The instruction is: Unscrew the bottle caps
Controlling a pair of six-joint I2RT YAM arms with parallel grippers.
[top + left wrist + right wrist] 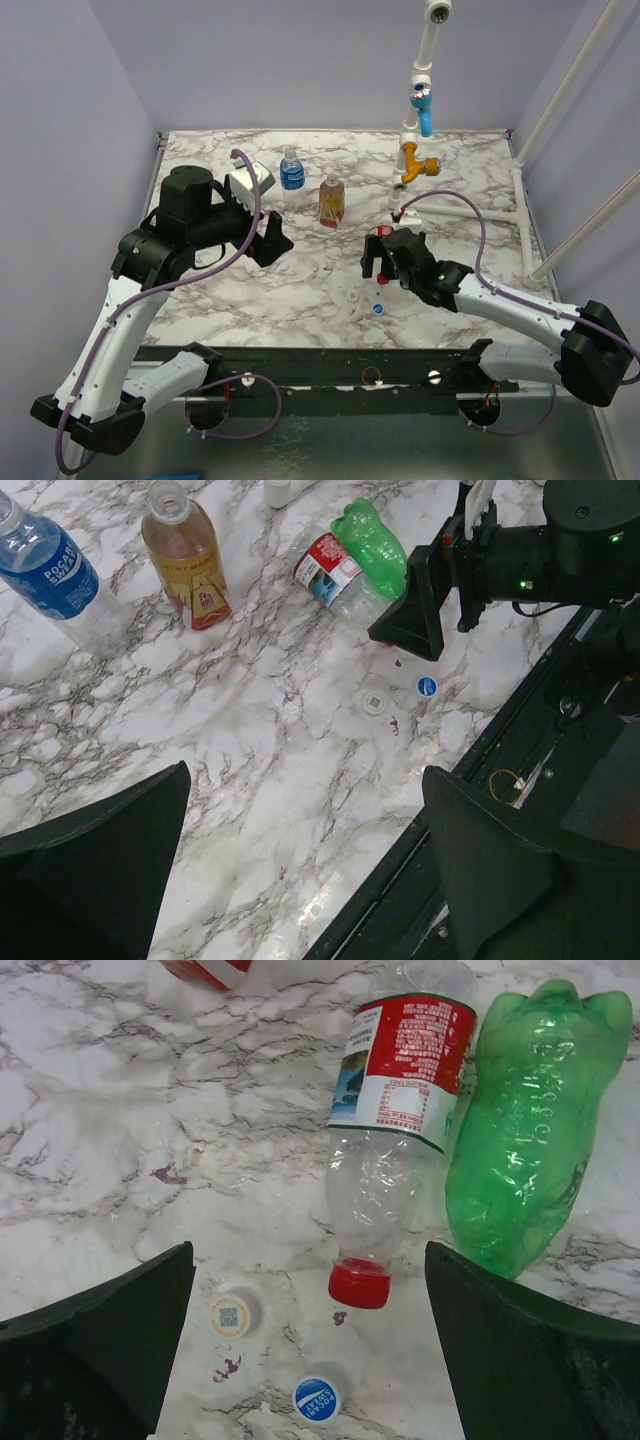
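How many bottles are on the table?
4. A blue-labelled bottle and an amber bottle stand upright toward the back. A clear bottle with a red-and-white label and a green bottle lie side by side nearer the front. No others show.

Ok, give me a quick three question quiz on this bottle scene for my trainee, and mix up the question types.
1. True or false: the red cap sits on the neck of the red-white label bottle.
2. How many caps lie loose on the table near that bottle's neck? A one, B two, C four.
3. Fill in: the green bottle lies on its ___.
Key: 1 true. 2 B, the white cap and the blue-white cap. 3 side.
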